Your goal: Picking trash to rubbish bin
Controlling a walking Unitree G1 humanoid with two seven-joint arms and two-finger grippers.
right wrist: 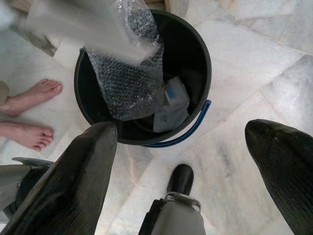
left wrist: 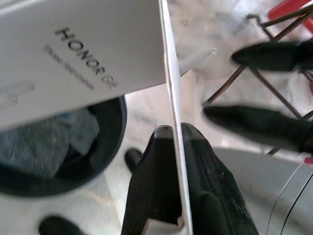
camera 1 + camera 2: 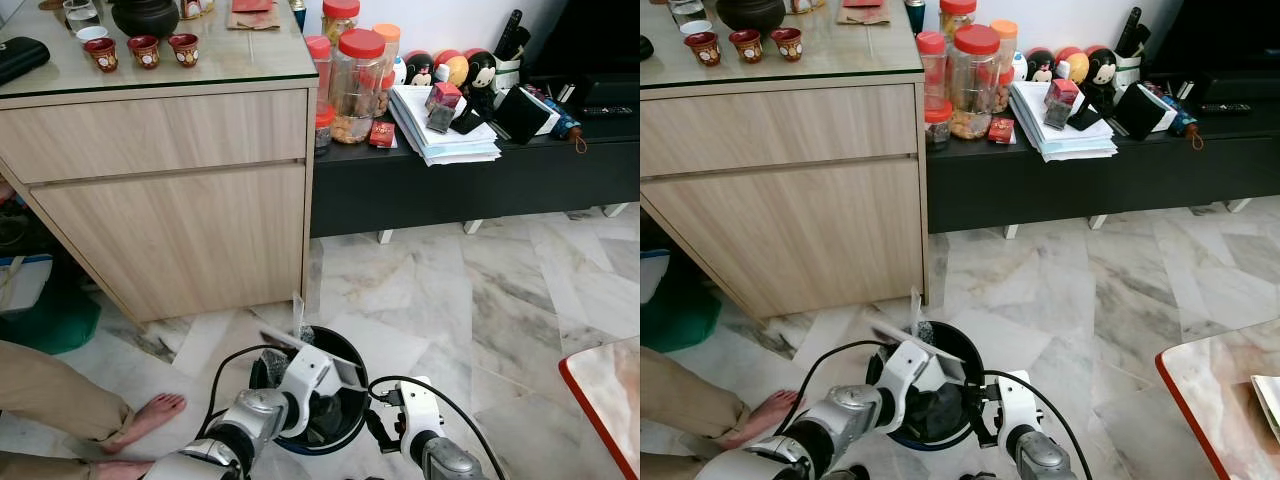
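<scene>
The black rubbish bin (image 1: 195, 58) stands on the marble floor (image 3: 470, 300), just in front of the wooden cabinet (image 3: 170, 200), and everything turns on it. The left gripper (image 2: 171, 142) hangs right above the bin's rim with its two fingers pinched shut on the thin edge of a flat white box (image 2: 83, 63), which bears dark lettering and tilts over the opening. So the carrying looks done for this piece; what is left, I reckon, is to let go so that it falls inside.

Inside the bin a sheet of bubble wrap (image 1: 127, 83) already leans against the wall, and some bluish-grey scraps (image 1: 168, 105) lie at the bottom, so part of the job seems finished.

The right gripper (image 1: 195, 161) hovers just beside the bin, on the side away from the cabinet, its fingers spread wide and holding nothing.

A person's bare feet (image 1: 29, 112) rest on the floor near the bin, on the robot's left.
</scene>
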